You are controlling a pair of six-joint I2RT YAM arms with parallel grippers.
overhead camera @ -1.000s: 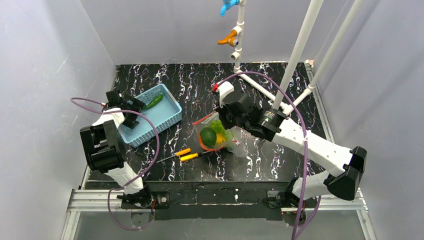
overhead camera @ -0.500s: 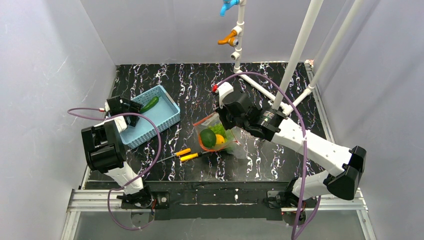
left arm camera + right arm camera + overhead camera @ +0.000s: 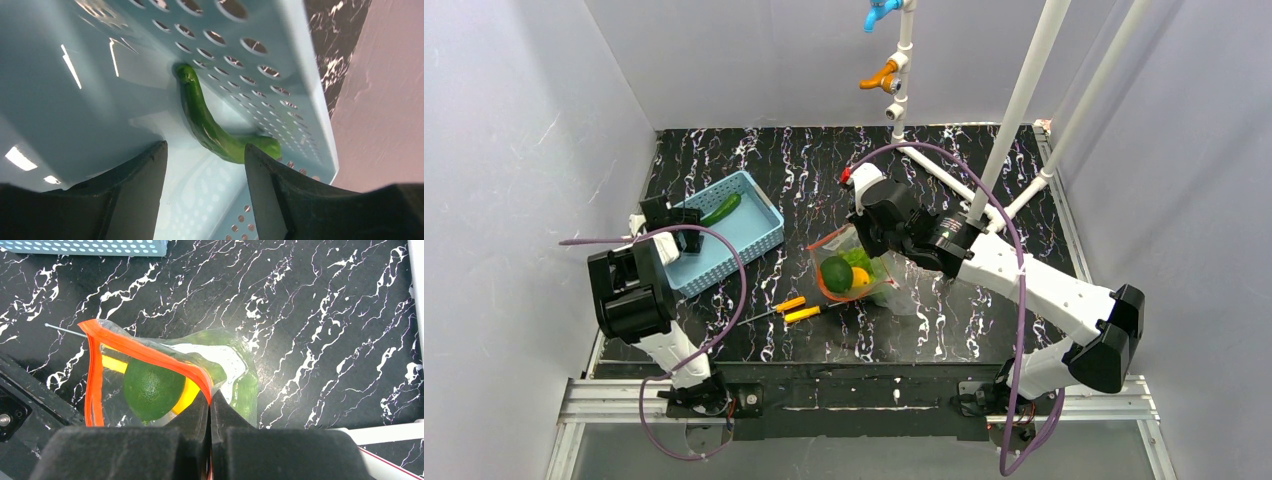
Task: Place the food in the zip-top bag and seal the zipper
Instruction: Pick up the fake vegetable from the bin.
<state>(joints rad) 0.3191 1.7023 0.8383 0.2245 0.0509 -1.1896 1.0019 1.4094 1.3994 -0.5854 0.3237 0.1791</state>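
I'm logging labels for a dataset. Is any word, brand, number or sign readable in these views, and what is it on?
None: no view shows any readable text.
The bag, basket and screwdrivers carry no print that can be seen.

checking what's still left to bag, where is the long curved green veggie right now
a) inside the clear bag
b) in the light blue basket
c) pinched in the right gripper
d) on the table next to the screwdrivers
b: the long green veggie lies on the floor of the light blue basket, against its perforated wall, just ahead of the left gripper, whose jaws stand apart.
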